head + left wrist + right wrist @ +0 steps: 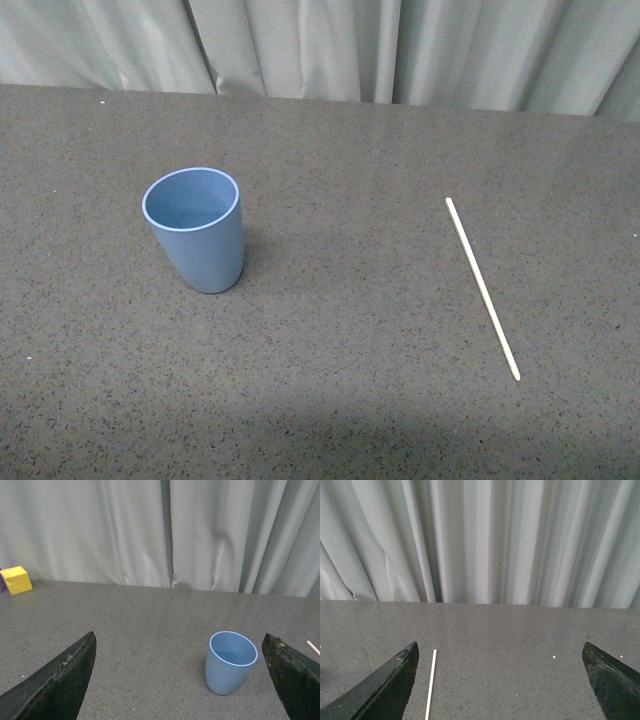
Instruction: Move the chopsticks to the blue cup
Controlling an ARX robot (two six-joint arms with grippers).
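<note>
Chopsticks [482,288] flat on table [350,410], well right of blue cup [195,230], untouched. Cup upright, mouth clear to receive. Left end effector [178,637] spread wide, empty, facing cup; right end effector [500,646] likewise released, aimed near chopsticks, likely for pickup.

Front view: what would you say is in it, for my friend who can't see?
A light-blue cup stands upright on the left of a dark speckled table, and a thin white chopstick lies flat to its right. Pale curtains hang behind; no arms show.
</note>
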